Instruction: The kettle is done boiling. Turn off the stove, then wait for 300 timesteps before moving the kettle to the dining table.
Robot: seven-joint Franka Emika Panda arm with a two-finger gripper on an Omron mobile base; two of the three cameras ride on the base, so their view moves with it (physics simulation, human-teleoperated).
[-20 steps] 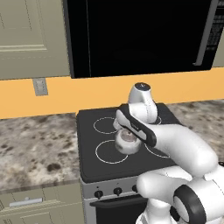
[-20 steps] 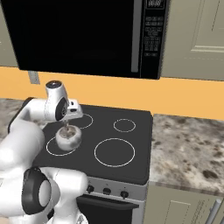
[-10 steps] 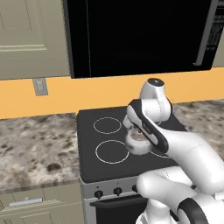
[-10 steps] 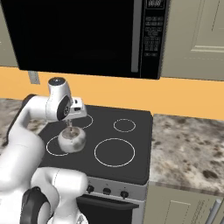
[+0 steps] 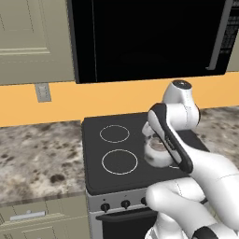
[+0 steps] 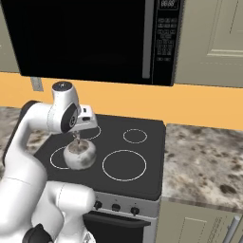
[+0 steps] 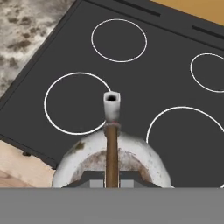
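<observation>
The silver-grey kettle (image 6: 79,154) hangs just above the stove (image 6: 137,166) near its front left burner ring, held by its thin brown handle (image 7: 112,151). My gripper (image 6: 77,138) is shut on that handle from above. In the hand view the kettle (image 7: 87,162) sits right under my gripper (image 7: 112,179), its short spout (image 7: 112,105) pointing away over the black glass. In the left base view my forearm covers part of the kettle (image 5: 156,154) over the stove (image 5: 116,177). The dining table is out of view.
A black microwave (image 6: 95,38) hangs low over the cooktop. Speckled marble counters flank the stove on the left (image 5: 37,158) and right (image 6: 204,156). Black knobs (image 6: 115,207) line the grey front panel. Beige cabinets (image 5: 28,42) sit higher up.
The arm has swung to the right, carrying the kettle off the front left burner toward the middle of the cooktop. The gripper stays shut on the handle.
</observation>
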